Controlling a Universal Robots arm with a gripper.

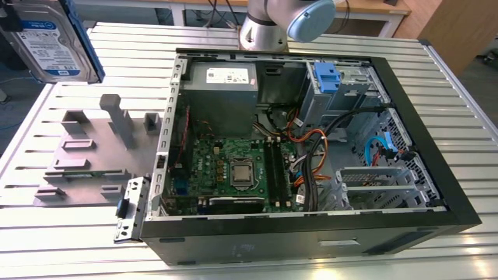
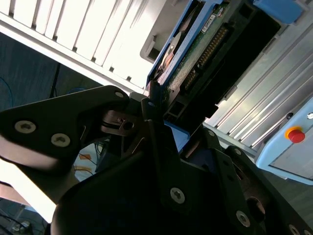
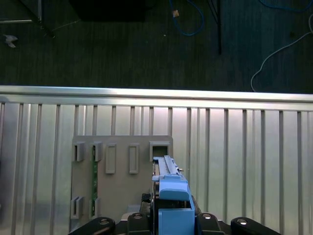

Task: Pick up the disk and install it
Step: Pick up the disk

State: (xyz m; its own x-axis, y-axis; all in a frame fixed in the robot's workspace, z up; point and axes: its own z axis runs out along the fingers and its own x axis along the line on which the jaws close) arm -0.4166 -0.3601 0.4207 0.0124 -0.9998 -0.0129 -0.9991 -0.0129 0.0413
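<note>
I have the end effector [image 2: 154, 103] clenched on the disk [image 2: 195, 58], a flat rectangular silver hard drive with a white-and-blue label in a blue plastic carrier. In the second wrist view the black fingers [image 2: 152, 122] pinch its broad faces, and its green circuit-board underside runs out beyond them. In the first wrist view the disk [image 3: 171, 196] hangs edge-on from the end effector, lifted clear of everything below. In the exterior view its label [image 1: 46, 41] faces the camera and it stands nearly upright, slightly tilted.

Directly beneath the end effector lies a flat grey fixture plate with rectangular slots and raised blocks [image 3: 122, 183]. It rests on the slatted aluminium surface [image 3: 244, 161].

Well apart from the end effector, toward the exterior view's right, an open black computer case [image 1: 311, 242] lies on its side on the same surface. Inside it I see a green motherboard [image 1: 233, 169], a grey power supply box with a white sticker [image 1: 225, 79] and a blue plastic bracket on the grey metal drive bay [image 1: 325, 77].

Past the surface's edge, the dark floor [image 3: 122, 49] carries a blue cable [image 3: 188, 22] and a white cable [image 3: 279, 49].
</note>
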